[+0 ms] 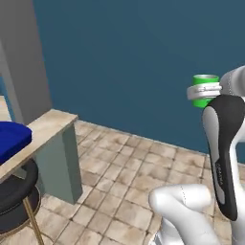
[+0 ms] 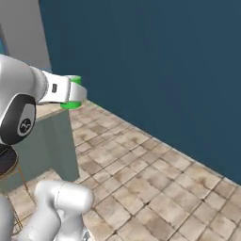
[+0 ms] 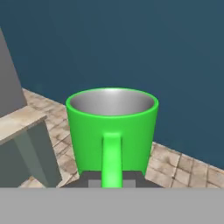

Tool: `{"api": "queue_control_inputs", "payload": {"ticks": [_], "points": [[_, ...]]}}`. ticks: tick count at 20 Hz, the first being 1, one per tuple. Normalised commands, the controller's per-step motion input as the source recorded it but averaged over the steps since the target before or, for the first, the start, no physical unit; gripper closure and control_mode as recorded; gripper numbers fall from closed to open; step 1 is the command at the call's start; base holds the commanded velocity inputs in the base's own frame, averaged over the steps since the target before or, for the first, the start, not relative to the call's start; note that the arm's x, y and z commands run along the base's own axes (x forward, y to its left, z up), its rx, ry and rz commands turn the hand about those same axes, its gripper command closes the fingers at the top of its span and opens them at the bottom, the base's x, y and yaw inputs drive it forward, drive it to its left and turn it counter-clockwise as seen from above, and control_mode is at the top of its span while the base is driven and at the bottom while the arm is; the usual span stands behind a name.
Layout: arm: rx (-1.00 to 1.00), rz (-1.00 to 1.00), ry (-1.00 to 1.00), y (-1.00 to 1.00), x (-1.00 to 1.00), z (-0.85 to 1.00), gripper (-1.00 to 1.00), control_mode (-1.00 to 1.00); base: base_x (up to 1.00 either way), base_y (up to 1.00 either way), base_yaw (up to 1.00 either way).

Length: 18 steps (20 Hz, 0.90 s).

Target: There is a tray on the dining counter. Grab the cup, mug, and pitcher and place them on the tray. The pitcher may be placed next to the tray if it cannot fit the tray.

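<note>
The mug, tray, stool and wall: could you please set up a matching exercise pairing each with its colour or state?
Things:
1. mug
2. tray
3. stool
4. wall

Descriptions:
A. deep blue, resting on the dining counter
B. teal, behind the tiled floor
C. green, held up in the gripper
D. black seat under the counter's overhang

Pairs: 1-C, 2-A, 3-D, 4-B

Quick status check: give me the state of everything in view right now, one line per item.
mug: upright, lifted in the air, handle facing the hand camera, inside looks empty.
gripper: shut on the mug's handle.
tray: lying on the dining counter, the part in view bare.
dining counter: its end in view, left of the arm.
stool: standing under the counter's overhang.
</note>
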Motion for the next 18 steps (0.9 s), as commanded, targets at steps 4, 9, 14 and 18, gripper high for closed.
{"api": "queue_control_inputs", "payload": {"ticks": [4,9,14,18], "points": [[0.00,0.00,0.00,0.00,0.00,0.00,1.00,1.00,1.00,-0.22,0.98],[0.00,0.00,0.00,0.00,0.00,0.00,1.00,1.00,1.00,-0.21,0.99],[0.00,0.00,0.00,0.00,0.00,0.00,1.00,1.00,0.74,-0.01,0.83],[0.00,0.00,0.00,0.00,0.00,0.00,1.00,1.00,0.47,0.02,0.72]]}}
